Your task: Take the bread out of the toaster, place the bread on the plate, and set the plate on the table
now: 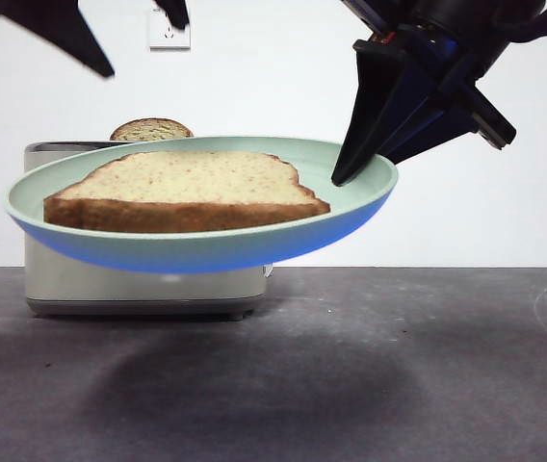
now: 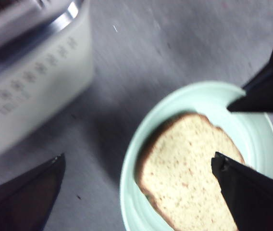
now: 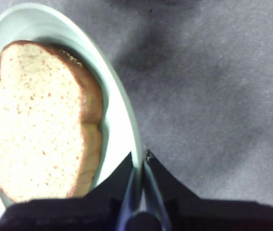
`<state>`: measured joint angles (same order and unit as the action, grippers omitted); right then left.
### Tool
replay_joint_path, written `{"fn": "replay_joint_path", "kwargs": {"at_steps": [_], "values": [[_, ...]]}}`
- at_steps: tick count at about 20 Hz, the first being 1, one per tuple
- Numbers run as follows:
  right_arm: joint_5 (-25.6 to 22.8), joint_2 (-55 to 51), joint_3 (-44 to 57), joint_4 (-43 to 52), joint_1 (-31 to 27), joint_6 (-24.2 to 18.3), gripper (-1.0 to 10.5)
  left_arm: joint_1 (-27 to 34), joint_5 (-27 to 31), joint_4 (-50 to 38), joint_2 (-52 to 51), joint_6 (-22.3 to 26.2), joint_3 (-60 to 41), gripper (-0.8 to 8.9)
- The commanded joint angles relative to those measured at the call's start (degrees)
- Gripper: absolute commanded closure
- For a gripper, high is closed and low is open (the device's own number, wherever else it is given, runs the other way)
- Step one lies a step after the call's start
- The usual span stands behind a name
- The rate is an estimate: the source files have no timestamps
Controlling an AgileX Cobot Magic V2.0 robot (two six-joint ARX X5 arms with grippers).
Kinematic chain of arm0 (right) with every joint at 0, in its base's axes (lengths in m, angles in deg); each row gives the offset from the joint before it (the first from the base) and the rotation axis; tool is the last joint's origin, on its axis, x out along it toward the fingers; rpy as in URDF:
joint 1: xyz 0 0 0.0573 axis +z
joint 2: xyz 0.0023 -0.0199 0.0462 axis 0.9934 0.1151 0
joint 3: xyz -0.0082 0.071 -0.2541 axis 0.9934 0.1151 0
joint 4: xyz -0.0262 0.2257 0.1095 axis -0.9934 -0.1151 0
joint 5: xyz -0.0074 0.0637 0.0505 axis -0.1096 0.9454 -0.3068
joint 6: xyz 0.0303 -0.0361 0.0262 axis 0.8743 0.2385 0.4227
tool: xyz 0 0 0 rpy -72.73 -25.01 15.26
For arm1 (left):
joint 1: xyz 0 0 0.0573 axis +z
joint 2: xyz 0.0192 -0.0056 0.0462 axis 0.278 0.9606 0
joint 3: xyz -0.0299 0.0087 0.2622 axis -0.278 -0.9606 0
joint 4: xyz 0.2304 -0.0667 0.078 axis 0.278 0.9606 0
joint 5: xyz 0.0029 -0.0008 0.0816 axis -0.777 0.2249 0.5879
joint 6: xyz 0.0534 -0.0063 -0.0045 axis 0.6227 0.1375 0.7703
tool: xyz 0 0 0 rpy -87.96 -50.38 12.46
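Observation:
The pale mint-green plate (image 1: 341,154) hangs tilted in the air above the table (image 1: 351,375), in front of the cream toaster (image 1: 139,284). The bread (image 1: 187,183) lies flat on the plate. My right gripper (image 1: 346,173) comes in from the upper right and is shut on the plate's right rim; the right wrist view shows its jaws (image 3: 140,161) pinching the rim beside the bread (image 3: 35,120). My left gripper (image 1: 146,48) is open and empty, high at the upper left. Its wrist view looks down on the plate (image 2: 208,96), bread (image 2: 189,163) and toaster (image 2: 35,82).
A second slice of bread (image 1: 150,129) sticks up from the toaster's slot behind the plate. A white wall with a socket (image 1: 169,34) stands behind. The plate casts a shadow on the table below it (image 3: 213,96).

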<state>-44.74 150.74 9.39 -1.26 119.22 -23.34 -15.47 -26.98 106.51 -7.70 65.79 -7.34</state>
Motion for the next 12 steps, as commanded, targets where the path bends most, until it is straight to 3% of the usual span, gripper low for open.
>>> {"fn": "replay_joint_path", "kwargs": {"at_steps": [1,3,7,8,12], "values": [[0.46,-0.28,0.22,0.52,-1.36,-0.04,9.6,0.22,0.46,0.42,-0.81,0.17,2.08,2.85],[0.46,-0.94,0.20,0.44,-2.89,-0.07,9.6,0.22,0.46,0.52,-2.10,-0.48,3.30,3.34],[0.48,-3.78,-0.15,0.39,-8.81,-0.11,9.6,0.22,0.55,0.63,-6.54,-0.44,3.52,7.64],[0.48,-3.96,-0.61,0.22,-10.60,-0.11,9.6,0.22,0.57,0.85,-7.67,-0.42,3.52,8.32],[0.46,-3.85,-1.29,-0.02,-18.23,-1.03,9.6,0.22,2.12,1.18,-12.55,-0.39,3.52,8.22]]}}
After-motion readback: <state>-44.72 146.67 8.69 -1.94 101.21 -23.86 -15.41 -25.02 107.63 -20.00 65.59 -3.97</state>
